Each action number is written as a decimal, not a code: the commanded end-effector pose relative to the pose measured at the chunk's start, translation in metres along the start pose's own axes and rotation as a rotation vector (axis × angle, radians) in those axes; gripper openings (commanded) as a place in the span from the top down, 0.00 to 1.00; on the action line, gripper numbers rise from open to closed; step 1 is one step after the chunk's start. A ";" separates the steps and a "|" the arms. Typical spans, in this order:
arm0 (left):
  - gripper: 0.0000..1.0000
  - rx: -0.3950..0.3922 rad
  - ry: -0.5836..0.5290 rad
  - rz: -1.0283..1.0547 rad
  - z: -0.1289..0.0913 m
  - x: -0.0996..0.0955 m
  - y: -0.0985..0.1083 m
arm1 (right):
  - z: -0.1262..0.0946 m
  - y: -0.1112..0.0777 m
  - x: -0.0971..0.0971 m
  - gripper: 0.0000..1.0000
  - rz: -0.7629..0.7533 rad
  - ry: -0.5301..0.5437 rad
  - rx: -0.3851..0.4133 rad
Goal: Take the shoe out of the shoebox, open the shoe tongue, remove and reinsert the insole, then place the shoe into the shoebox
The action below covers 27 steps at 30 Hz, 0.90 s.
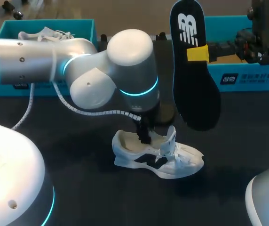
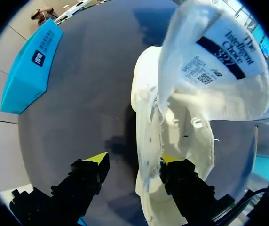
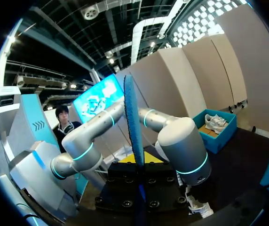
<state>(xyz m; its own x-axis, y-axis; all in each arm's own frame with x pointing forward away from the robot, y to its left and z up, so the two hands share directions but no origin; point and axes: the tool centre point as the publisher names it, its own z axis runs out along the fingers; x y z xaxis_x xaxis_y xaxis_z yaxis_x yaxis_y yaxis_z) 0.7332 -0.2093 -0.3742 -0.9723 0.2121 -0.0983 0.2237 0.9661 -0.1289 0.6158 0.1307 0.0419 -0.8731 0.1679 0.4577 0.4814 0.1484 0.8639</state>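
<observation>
Head view first: the shoe (image 1: 158, 155) is out on the table (image 1: 78, 160), sitting upright, well clear of the shoebox (image 1: 247, 77) at the right. And look at the insole (image 1: 195, 75)! It hangs in the air above and behind the shoe, broad end down, pinched by the right gripper (image 1: 198, 53) near its upper end.

Over to the left wrist view: the left gripper (image 2: 134, 159) is spread, one finger down inside the shoe's opening and the other outside it with table showing in the gap. The tongue (image 2: 219, 61) is flipped up and forward, so the mouth is wide open.

Reinsertion looks to be the step in hand. To do it well, the right arm should probably lead with the low end, angling it towards the toe. The left finger steadies the collar, then slips out before the heel end seats flat.
</observation>
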 end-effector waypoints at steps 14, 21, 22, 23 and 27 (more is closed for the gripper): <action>1.00 0.001 0.022 0.023 0.011 0.003 -0.001 | 0.003 0.002 -0.002 1.00 0.001 0.002 0.005; 1.00 0.042 0.005 0.113 -0.010 0.004 0.004 | 0.003 0.002 -0.002 1.00 0.001 0.002 0.005; 1.00 0.053 0.003 0.138 -0.014 0.005 0.004 | 0.003 0.002 -0.002 1.00 0.001 0.002 0.005; 1.00 0.058 -0.007 0.168 -0.020 0.005 0.005 | 0.003 0.002 -0.002 1.00 0.001 0.002 0.005; 1.00 0.095 -0.036 0.340 -0.043 0.007 0.009 | 0.003 0.002 -0.002 1.00 0.001 0.002 0.005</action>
<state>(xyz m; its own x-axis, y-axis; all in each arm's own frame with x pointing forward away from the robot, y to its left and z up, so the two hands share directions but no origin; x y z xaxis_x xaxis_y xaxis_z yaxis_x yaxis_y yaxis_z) 0.7323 -0.2156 -0.3591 -0.8812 0.4478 -0.1516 0.4683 0.8706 -0.1506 0.6158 0.1307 0.0419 -0.8731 0.1679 0.4577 0.4814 0.1484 0.8638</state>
